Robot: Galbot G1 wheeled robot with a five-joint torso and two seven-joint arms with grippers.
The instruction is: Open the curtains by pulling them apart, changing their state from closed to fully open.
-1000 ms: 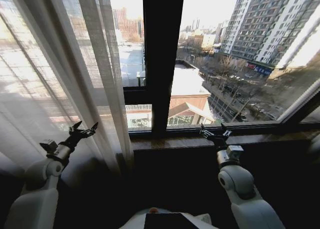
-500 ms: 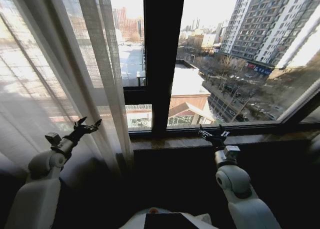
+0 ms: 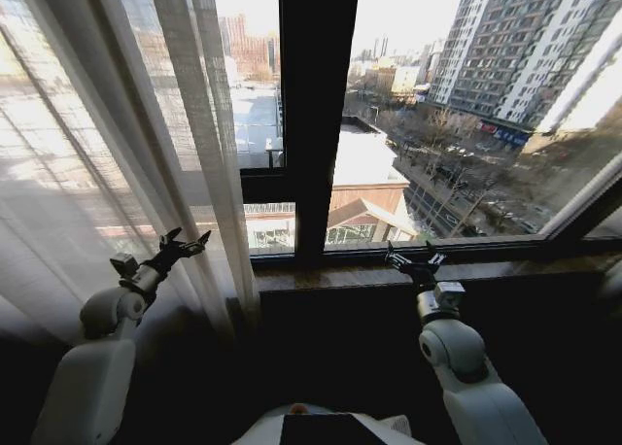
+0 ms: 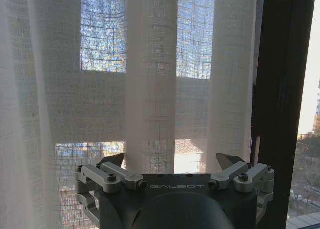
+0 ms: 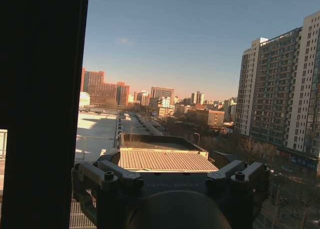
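Curtains point(image 3: 117, 173) bunched over window's left part; left end effector point(image 3: 188, 243) spread apart, just short of inner pleat: best to close on a full fold & pull left; right end effector point(image 3: 414, 262) apart, idle nr sill point(image 3: 321, 273).

My arms are clad in smooth white rounded shells with bulbous joint housings. Each wrist carries a small grey boxy module ahead of the shell. My left pincer point(image 3: 188, 241) is black, with slim pointed fingers. In the left wrist view its body is a dark housing marked "GALBOT", fitted with silver-grey linkage bars, each fastened by a dark screw, ending in dark pointed fingertips point(image 4: 116, 159). My right pincer point(image 3: 414, 259) has the same construction. My torso top is white with a dark panel.
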